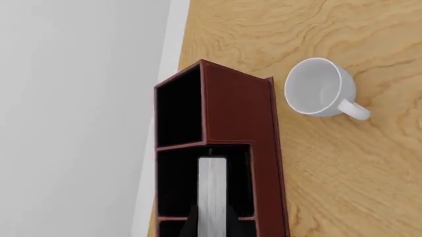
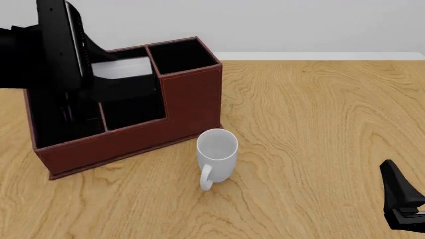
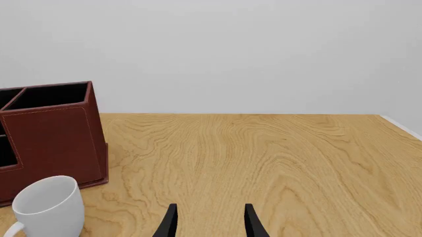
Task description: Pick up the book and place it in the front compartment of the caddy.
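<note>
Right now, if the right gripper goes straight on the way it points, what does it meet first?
Nothing, it seems: before the right gripper lies bare table up to the far wall. The mug and caddy stand aside.

My left tool (image 1: 211, 224) grips the book (image 1: 212, 190) by its sides, white page edges facing me, held over the caddy (image 1: 240, 113)'s black middle section, while a white mug (image 1: 321, 89) stands on the wooden counter (image 1: 349, 173) just beside the caddy.
</note>
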